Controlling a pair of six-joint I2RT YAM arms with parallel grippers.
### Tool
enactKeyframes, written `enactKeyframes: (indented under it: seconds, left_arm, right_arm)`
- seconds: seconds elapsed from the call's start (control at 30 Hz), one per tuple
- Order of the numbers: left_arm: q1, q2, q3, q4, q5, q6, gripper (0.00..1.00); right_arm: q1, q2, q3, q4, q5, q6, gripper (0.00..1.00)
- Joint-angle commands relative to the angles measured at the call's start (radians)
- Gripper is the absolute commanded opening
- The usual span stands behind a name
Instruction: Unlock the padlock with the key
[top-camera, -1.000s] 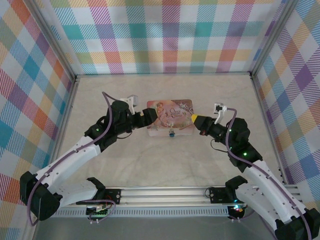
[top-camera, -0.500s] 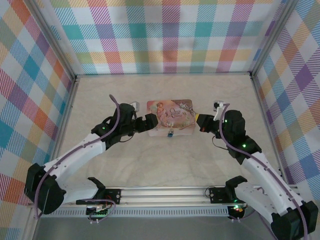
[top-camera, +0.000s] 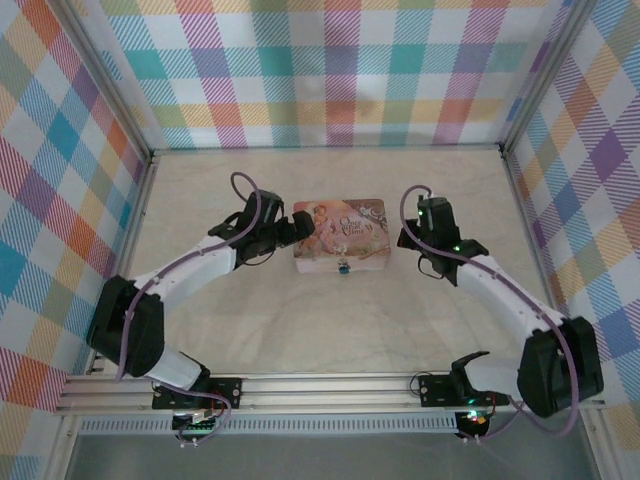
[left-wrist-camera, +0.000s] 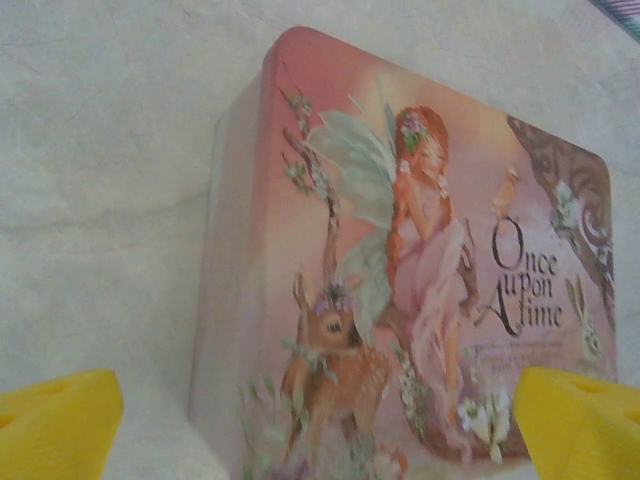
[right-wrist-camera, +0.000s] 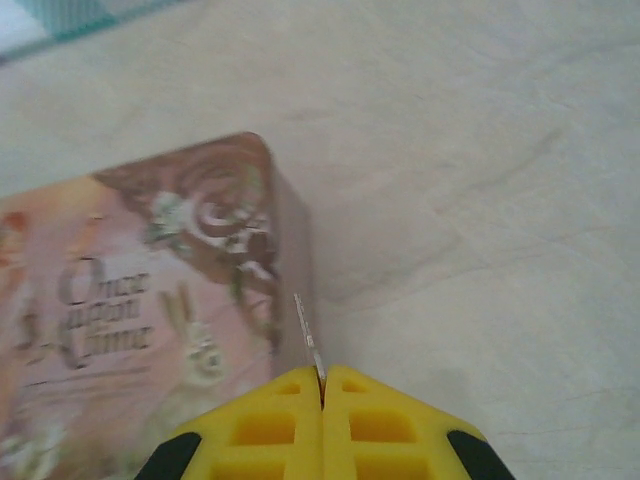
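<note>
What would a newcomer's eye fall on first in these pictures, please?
The pink fairy tin at mid-table, with the tiny padlock on its near side, draws the eye against the bright plaid walls. The open left end effector faces its left end, while the right end effector, by its right end, is shut on the thin key.

The pink tin (left-wrist-camera: 262, 300) bears on its lid dark ornate lettering (left-wrist-camera: 528, 290) reading "Once upon A time", at three o'clock from the painted fairy (left-wrist-camera: 425, 215); no other text is legible.
</note>
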Motion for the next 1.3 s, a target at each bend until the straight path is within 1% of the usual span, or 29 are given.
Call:
enactKeyframes:
  seconds: [0.0,0.17,0.37,0.63,0.8,0.9,0.97,1.1,1.27]
  left_arm:
    - [0.014,0.049,0.036,0.058,0.022,-0.003,1.0]
    - [0.021,0.126,0.07,0.087,0.068,-0.013,1.0]
    - [0.021,0.187,0.114,0.111,0.114,-0.019,1.0]
    - [0.026,0.254,0.175,0.133,0.143,-0.029,0.99]
    - [0.04,0.288,0.202,0.15,0.166,-0.035,0.99]
    - [0.048,0.3,0.22,0.138,0.155,-0.027,0.99]
    - [0.061,0.293,0.216,0.13,0.146,-0.027,1.0]
    - [0.093,0.24,0.181,0.125,0.14,-0.024,1.0]
    - [0.106,0.106,0.102,0.099,0.13,0.002,1.0]
  right_arm:
    - [-0.007,0.069,0.039,0.006,0.049,-0.016,0.0]
    - [-0.003,0.145,0.022,0.039,-0.009,0.026,0.0]
    - [0.039,0.174,0.011,0.043,-0.039,0.039,0.0]
    - [0.092,0.139,-0.033,0.037,-0.063,0.059,0.0]
    - [0.151,0.114,-0.043,0.018,-0.069,0.072,0.0]
    - [0.189,0.094,-0.058,0.006,-0.063,0.096,0.0]
    - [0.194,0.076,-0.07,-0.013,-0.057,0.12,0.0]
    - [0.188,0.034,-0.064,-0.078,0.015,0.115,0.0]
    - [0.144,-0.033,-0.028,-0.153,0.049,0.075,0.0]
